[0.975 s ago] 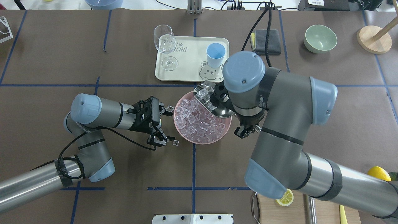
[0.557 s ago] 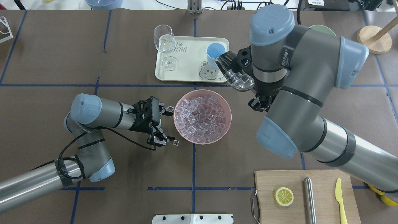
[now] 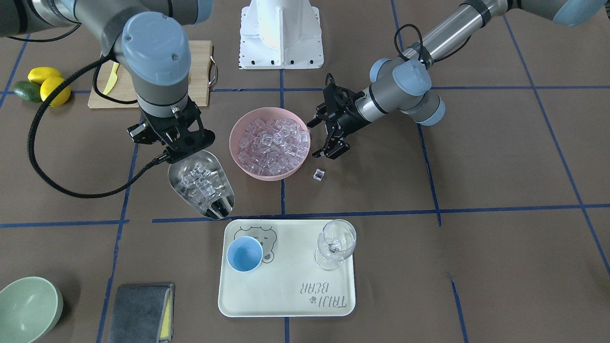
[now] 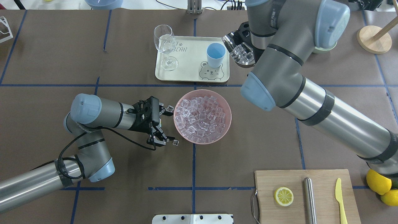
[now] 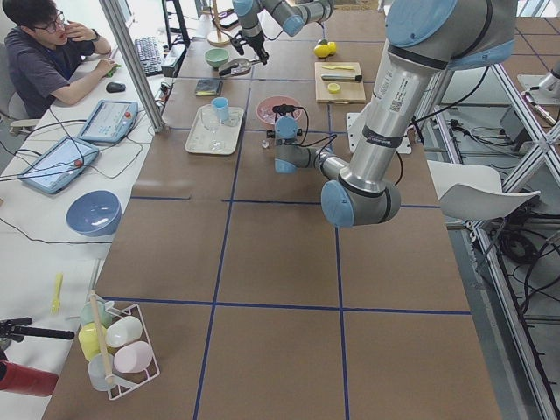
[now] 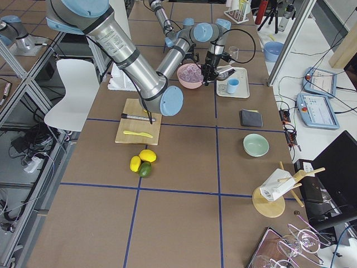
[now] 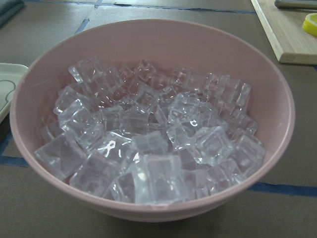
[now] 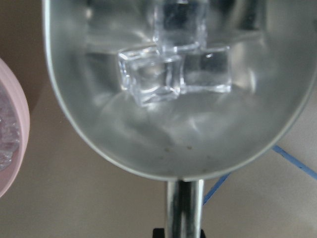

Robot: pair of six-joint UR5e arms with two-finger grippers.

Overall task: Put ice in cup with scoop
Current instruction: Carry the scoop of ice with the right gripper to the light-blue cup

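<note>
The right gripper [image 3: 183, 150] clamps the scoop [image 3: 202, 190] by its handle. The trough, holding ice [image 3: 199, 183], hangs ahead, outside the tray's [image 3: 286, 267] edge, and the cup [image 3: 244, 254] stands clear just past that edge. The left gripper [image 3: 315, 139] gapes empty beside the pink bowl's [image 3: 267, 176] rim.

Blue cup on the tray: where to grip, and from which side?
Probably grip the cup by its outer wall at mid-height, a finger on each side, coming in level from the robot's right. It stands upright, round and handle-free at that end of the tray, and the wine glass blocks the other end.
</note>
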